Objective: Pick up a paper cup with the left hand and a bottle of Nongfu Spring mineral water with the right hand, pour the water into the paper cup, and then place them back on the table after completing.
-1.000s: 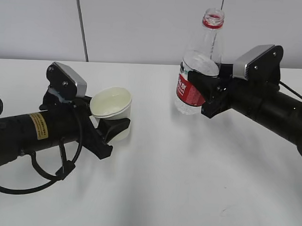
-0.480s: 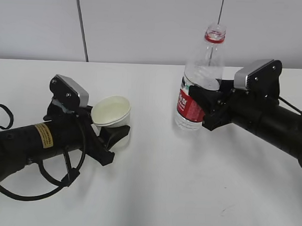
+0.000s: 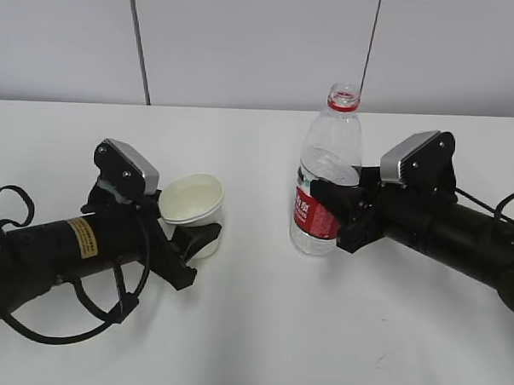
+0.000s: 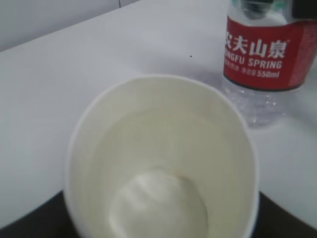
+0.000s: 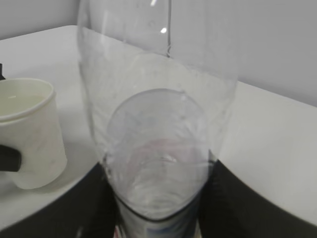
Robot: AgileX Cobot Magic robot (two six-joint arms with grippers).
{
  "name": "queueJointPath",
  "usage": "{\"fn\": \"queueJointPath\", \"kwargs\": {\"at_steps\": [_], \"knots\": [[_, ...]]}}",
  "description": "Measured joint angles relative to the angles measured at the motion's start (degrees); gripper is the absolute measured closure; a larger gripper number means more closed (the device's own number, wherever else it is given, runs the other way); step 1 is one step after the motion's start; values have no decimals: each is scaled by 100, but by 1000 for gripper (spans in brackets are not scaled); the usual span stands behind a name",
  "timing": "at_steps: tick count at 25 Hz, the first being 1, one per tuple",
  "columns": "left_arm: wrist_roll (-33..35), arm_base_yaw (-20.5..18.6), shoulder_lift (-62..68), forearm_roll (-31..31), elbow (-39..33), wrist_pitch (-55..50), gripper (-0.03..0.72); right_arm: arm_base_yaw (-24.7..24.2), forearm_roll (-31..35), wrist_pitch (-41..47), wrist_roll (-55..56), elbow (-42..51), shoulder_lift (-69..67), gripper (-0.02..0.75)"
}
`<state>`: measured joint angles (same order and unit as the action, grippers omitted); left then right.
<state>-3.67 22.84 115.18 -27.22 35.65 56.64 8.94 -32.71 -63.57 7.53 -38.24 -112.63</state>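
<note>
The white paper cup (image 3: 191, 201) is tilted just over the white table (image 3: 259, 329), held between the fingers of my left gripper (image 3: 187, 241); the left arm has a yellow sticker. In the left wrist view the cup (image 4: 163, 163) fills the frame with clear water (image 4: 158, 208) in its bottom. My right gripper (image 3: 337, 215) is shut on the clear Nongfu Spring bottle (image 3: 324, 174) with a red label and no cap, upright, its base near the table. In the right wrist view the bottle (image 5: 158, 148) sits between the black fingers, the cup (image 5: 29, 134) to its left.
A grey-white wall with vertical seams stands behind the table. Black cables loop off the left arm (image 3: 63, 329) onto the table near the front left. The bottle's red label (image 4: 262, 49) shows right of the cup in the left wrist view.
Both arms have come down. The bottle was lowered toward the table and shifted slightly left. The cup lowered toward the table. Both grippers still hold.
</note>
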Motion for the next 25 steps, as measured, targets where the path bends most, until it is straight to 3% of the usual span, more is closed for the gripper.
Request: {"fn": "queueJointPath", "kwargs": {"at_steps": [19, 25], "knots": [[6, 0, 264, 36, 73, 58, 249, 0, -46, -58, -170, 0, -167, 409], [6, 0, 271, 36, 75, 50, 124, 0, -117, -58, -180, 0, -167, 209]]}}
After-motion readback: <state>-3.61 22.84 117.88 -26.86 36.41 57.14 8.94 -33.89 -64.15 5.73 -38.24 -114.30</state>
